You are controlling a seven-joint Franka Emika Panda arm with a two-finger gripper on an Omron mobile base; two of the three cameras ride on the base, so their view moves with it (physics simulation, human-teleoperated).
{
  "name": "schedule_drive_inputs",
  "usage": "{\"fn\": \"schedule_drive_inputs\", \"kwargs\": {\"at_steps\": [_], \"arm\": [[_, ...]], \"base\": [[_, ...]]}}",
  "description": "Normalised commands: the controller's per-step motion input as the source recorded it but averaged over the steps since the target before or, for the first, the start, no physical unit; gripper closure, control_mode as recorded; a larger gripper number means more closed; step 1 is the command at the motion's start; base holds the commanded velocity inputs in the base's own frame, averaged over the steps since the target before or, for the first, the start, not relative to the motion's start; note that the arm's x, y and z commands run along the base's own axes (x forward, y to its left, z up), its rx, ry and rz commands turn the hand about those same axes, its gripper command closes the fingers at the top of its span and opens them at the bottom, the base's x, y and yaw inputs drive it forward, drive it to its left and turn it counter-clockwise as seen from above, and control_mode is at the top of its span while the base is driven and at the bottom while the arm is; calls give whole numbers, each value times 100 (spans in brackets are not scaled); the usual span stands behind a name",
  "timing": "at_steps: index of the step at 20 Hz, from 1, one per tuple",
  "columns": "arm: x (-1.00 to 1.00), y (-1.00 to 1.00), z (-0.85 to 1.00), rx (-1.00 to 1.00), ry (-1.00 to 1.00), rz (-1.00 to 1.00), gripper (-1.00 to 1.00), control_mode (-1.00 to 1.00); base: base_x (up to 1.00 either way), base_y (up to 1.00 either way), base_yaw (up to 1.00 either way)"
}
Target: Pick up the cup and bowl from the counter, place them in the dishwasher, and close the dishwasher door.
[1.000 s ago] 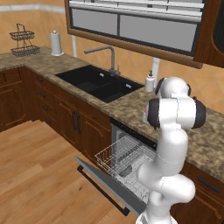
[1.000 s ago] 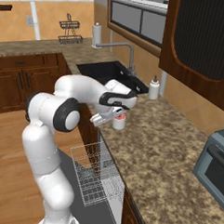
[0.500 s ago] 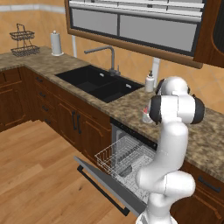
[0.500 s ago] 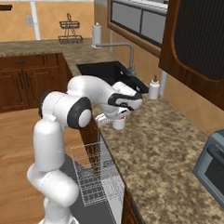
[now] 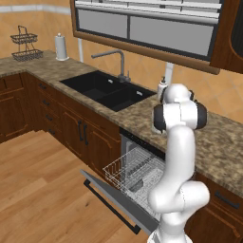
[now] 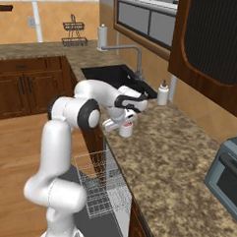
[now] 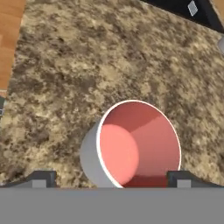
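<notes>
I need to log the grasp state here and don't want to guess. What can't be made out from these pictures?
- Hand view: the cup's near edge is hidden by the gripper, so contact is unclear.
- Right base view: the gripper hides part of the cup's top rim; finger gap too small to judge.
- Left base view: the arm blocks the counter behind it.

I saw a warm wooden plank floor [image 5: 38, 190], dark brown wooden base cabinets [image 5: 71, 128], orange-tan walls [image 5: 28, 19], a black double sink [image 5: 107, 90] with a grey faucet [image 5: 116, 59], and glass-fronted wall cabinets [image 5: 142, 28].
</notes>
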Motion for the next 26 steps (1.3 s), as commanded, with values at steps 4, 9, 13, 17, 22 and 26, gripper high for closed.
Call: {"fn": "schedule_drive_inputs", "kwargs": {"at_steps": [4,9,13,17,22,26], "arm": [[100,47,37,-10,45,0,-100,-100],[100,41,35,-7,45,0,-100,-100],[97,35,29,-2,51,0,100,-100],[46,13,44,0,49,0,100,-100],[1,0,61,1,41,-1,100,-100],[0,0,61,3,42,-4,100,-100]], "base": [[0,0,0],[0,0,0],[0,0,0],[0,0,0],[0,0,0],[0,0,0]]}}
